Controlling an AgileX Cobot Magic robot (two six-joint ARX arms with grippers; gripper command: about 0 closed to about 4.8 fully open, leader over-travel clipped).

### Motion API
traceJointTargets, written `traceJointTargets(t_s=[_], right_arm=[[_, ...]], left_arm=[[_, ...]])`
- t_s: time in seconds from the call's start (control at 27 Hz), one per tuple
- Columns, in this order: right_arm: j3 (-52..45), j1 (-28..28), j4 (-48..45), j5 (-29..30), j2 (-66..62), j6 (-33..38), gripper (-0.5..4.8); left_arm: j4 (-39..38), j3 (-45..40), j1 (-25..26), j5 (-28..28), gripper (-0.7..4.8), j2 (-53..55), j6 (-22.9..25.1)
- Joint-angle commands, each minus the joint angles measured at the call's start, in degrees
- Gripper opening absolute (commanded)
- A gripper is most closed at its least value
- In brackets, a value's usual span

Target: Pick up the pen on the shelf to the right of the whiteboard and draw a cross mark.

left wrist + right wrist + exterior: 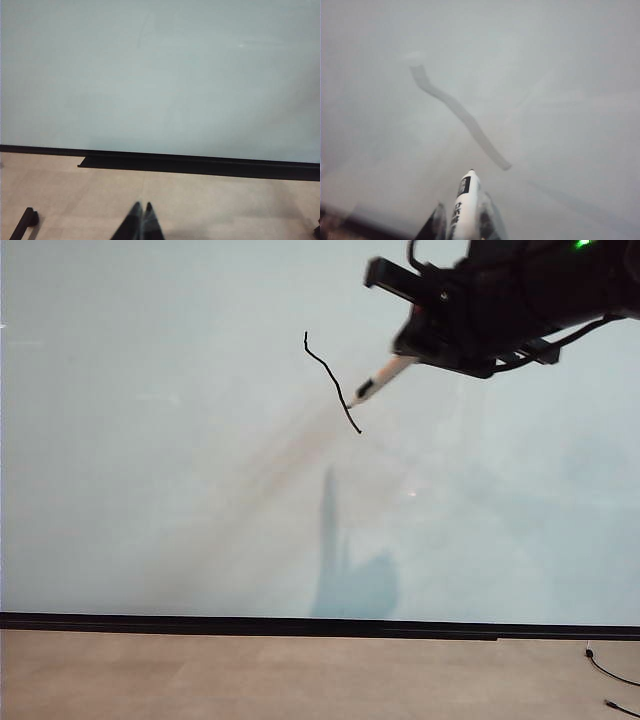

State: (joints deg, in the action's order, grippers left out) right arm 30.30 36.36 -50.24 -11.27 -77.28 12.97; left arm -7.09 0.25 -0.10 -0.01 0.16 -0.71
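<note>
The whiteboard [150, 470] fills most of the exterior view, and one wavy black line [332, 380] runs down it. No cross mark shows, only this single stroke [460, 115]. My right gripper [408, 360] reaches in from the upper right, shut on the white pen [385, 375]. The pen's black tip points down-left and sits just right of the line's lower half. In the right wrist view the pen [465, 205] stands between the fingers of the right gripper [464, 204]. I cannot tell whether the tip touches the board. My left gripper [142, 205] is shut and empty, low before the board [160, 75].
A black strip [300, 625] runs along the board's lower edge, with a black ledge [200, 165] in front of it. Beige surface [250, 675] lies below. Black cables [612, 672] trail at the lower right. A black bar [24, 224] lies beside the left gripper.
</note>
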Motion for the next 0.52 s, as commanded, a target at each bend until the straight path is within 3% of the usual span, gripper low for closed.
traceJointTargets(t_s=[0.04, 0.37, 0.52], right_arm=[[-0.8, 0.3, -0.3, 1.3, 3.6, -3.1, -0.07], [3.6, -0.8, 0.9, 12.0, -1.0, -16.8, -0.07], [6.3, -1.0, 2.2, 12.9, -3.2, -19.1, -0.07]], left_arm=[[0.3, 0.1, 0.0, 0.2, -0.05, 0.0, 0.3], [0.3, 0.1, 0.0, 0.2, -0.04, 0.0, 0.2], [0.3, 0.1, 0.0, 0.2, -0.05, 0.0, 0.3]])
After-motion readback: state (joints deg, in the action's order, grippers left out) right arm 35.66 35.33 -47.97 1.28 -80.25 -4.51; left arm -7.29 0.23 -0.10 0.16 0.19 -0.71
